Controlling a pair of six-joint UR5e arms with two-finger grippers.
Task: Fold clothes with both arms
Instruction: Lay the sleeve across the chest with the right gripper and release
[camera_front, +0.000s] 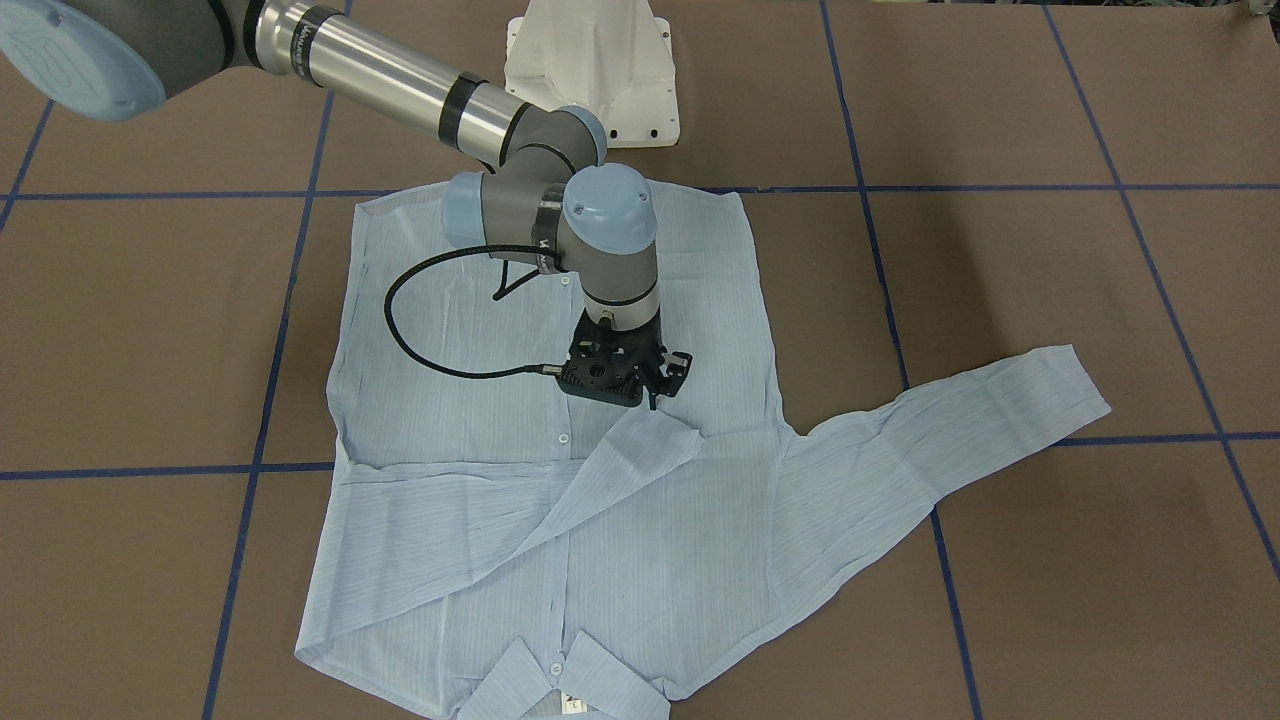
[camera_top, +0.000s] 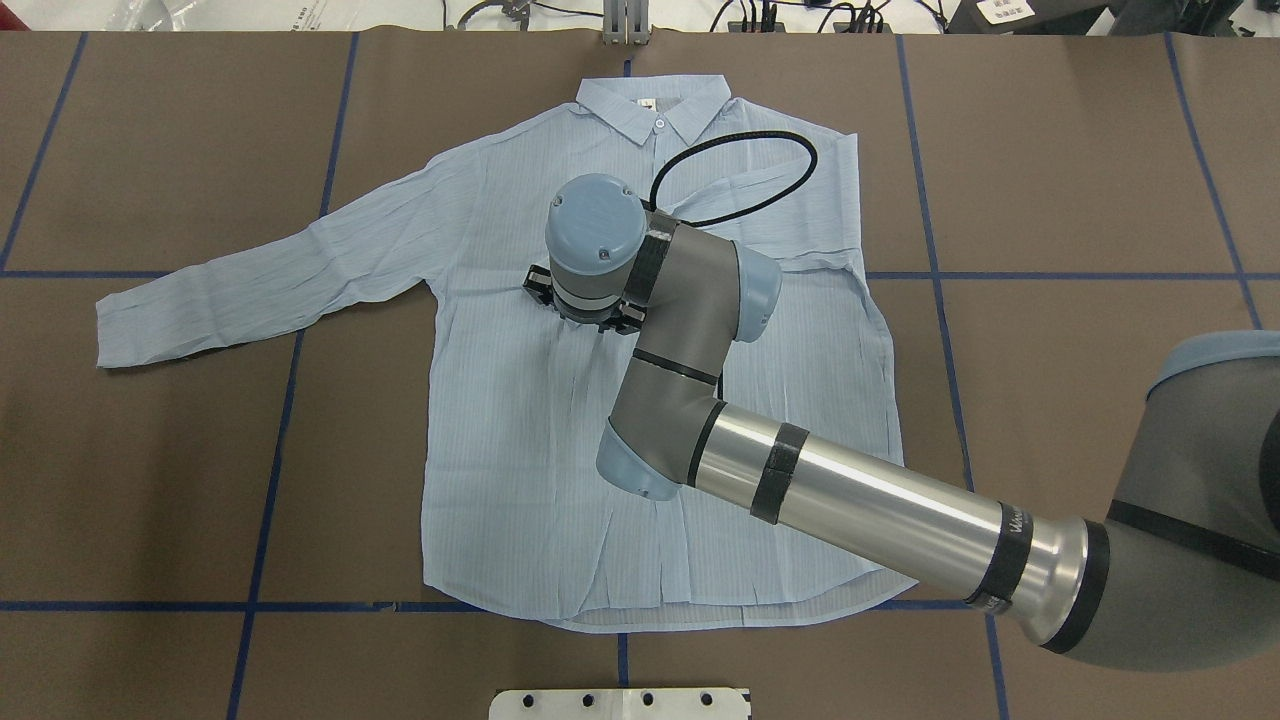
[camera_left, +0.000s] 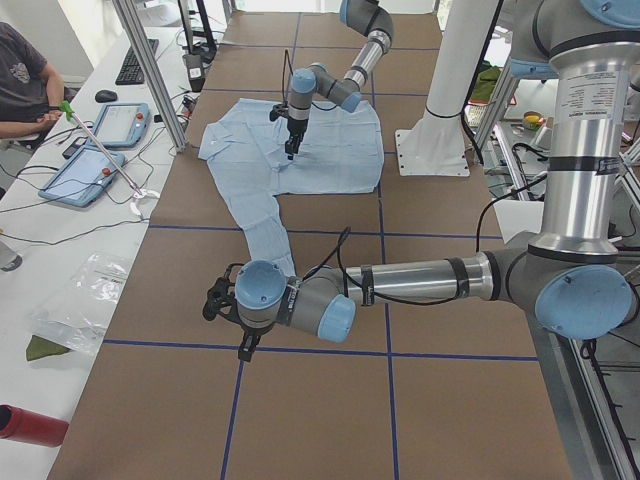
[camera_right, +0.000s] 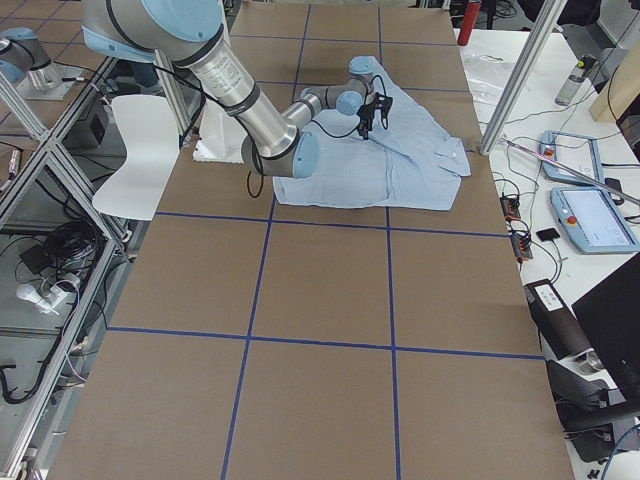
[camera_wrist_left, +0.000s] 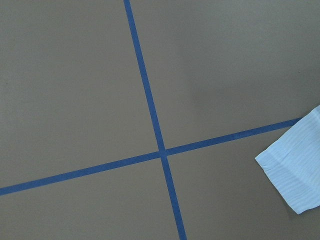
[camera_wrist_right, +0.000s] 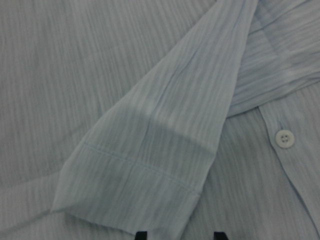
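The light blue striped shirt (camera_front: 480, 400) lies flat and buttoned on the brown table, collar (camera_top: 655, 105) at the far side from the robot. One sleeve is folded across the chest, and its cuff (camera_wrist_right: 135, 185) ends at the middle. The other sleeve (camera_top: 260, 280) lies stretched out to my left. My right gripper (camera_front: 650, 395) hangs just above the folded cuff; in the right wrist view its fingertips (camera_wrist_right: 141, 235) are apart with nothing between them. My left gripper (camera_left: 225, 315) is well above bare table beyond the stretched sleeve's cuff (camera_wrist_left: 295, 170); I cannot tell whether it is open or shut.
Blue tape lines (camera_wrist_left: 160, 150) grid the table. The white pedestal base (camera_front: 590, 70) stands at the robot's edge. The right arm's black cable (camera_front: 400, 320) loops over the shirt. A side bench with tablets (camera_left: 100, 150) and a seated person (camera_left: 20, 80) lies past the far edge.
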